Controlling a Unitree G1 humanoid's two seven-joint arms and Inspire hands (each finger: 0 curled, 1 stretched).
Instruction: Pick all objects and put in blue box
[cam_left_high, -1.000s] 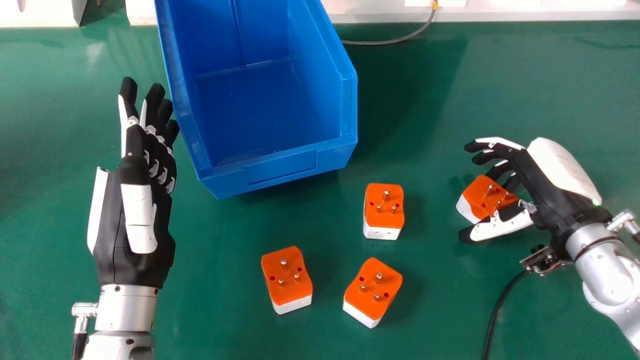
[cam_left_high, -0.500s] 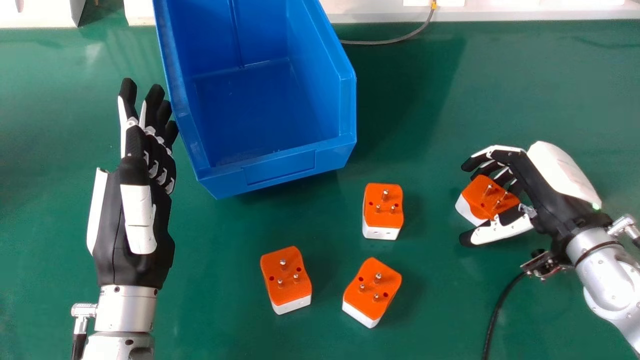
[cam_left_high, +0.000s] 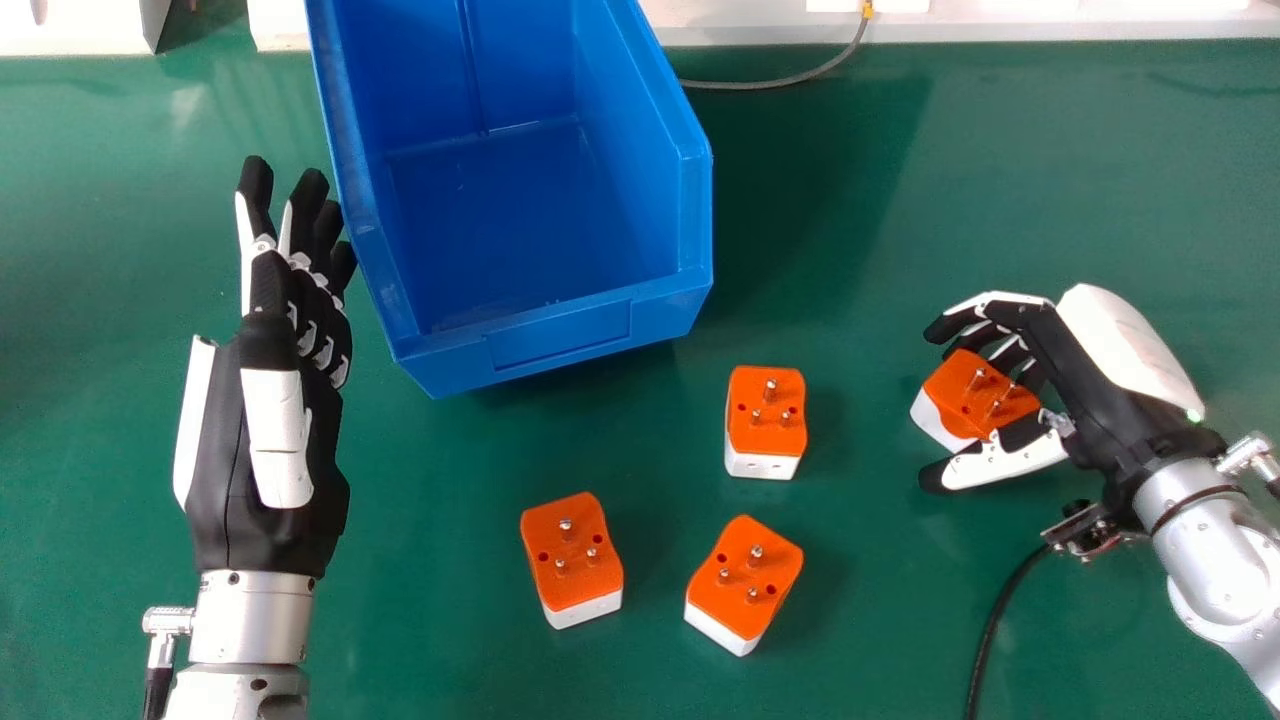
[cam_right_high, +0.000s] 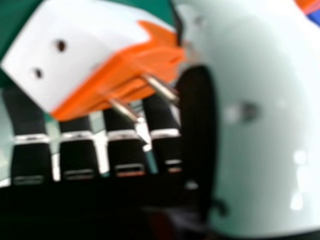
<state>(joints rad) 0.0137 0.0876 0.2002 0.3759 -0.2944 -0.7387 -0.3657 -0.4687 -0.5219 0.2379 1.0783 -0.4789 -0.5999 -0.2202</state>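
Right robot hand (cam_left_high: 1095, 385): angled inward, curved round orange-topped plug (cam_left_high: 970, 398);
Prongs: upward;
Long axis: toward palm;
Left robot hand (cam_left_high: 265, 440): fingers extended

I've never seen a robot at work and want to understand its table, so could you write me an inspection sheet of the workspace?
Surface: green tabletop.
Job's things: blue box, front wall lowest; three loose orange-and-white plugs, pins up: nearest the box, front left, front middle; a fourth plug at the right hand.
Clutter: nothing seen.
Left hand: open, beside the box; contact unclear.
Right hand: fingers and thumb curled around the fourth plug; firmness of hold unclear.
Cables: black cable near the right wrist; grey cable behind the box, rightward.
Surroundings: white ledge along the far edge.
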